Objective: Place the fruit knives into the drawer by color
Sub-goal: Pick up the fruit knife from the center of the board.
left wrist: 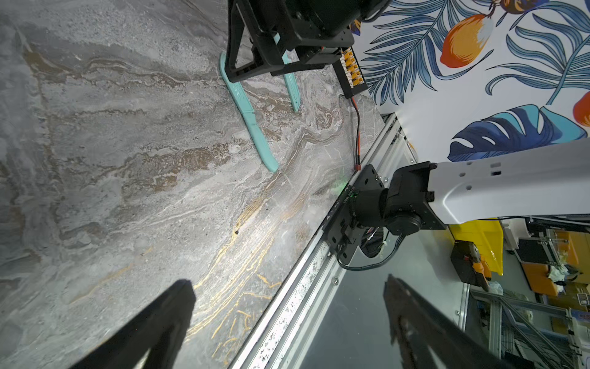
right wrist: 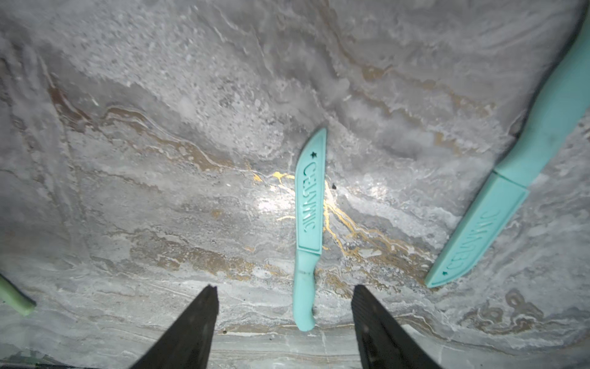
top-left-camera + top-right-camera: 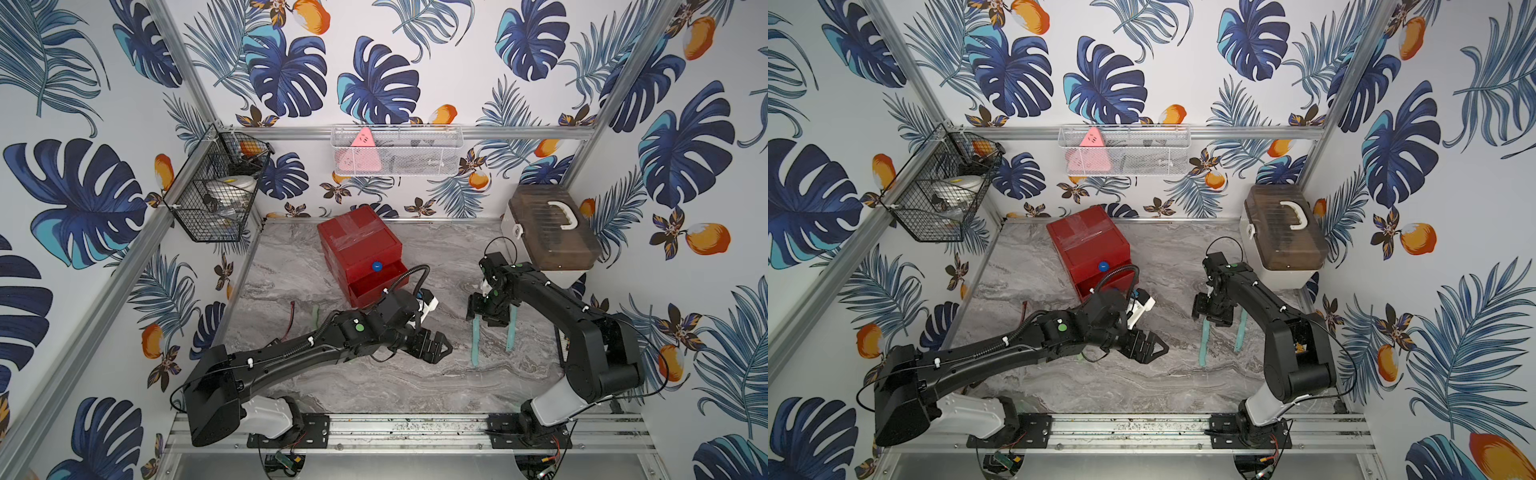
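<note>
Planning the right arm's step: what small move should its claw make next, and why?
Probably lower slightly and close: the right claw stands open astride the handle of a teal knife, which lies flat on the marble table, ungripped.

The teal-blue knife between the right gripper's fingers looks matt moulded plastic; the tabletop beneath is marble-patterned; the red drawer chest is glossy plastic.

Clearance, marbled table
We note open surface between the arms. Red chest, drawer pulled out, blocks far left; white box far right; two teal knives lie between.
</note>
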Action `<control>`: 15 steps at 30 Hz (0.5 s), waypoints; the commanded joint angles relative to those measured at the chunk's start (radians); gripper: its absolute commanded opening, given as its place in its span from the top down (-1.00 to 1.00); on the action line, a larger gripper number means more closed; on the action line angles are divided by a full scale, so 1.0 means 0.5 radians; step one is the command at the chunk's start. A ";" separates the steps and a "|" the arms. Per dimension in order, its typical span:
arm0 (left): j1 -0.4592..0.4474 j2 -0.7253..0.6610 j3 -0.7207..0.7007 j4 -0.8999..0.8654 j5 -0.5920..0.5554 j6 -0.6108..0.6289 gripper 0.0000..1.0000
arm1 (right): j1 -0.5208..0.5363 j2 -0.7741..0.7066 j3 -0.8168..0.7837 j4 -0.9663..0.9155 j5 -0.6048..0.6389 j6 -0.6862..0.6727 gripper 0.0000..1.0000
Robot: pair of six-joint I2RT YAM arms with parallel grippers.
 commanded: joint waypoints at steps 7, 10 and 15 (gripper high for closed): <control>-0.031 -0.025 -0.044 0.173 -0.064 -0.089 -0.98 | 0.051 -0.126 -0.271 -0.008 -0.029 0.137 -0.26; -0.031 -0.035 -0.083 0.192 -0.066 -0.114 -0.98 | 0.085 -0.145 -0.319 0.025 -0.022 0.178 -0.23; -0.031 -0.091 -0.170 0.230 -0.076 -0.163 -0.98 | 0.128 -0.088 -0.331 0.067 0.009 0.208 -0.18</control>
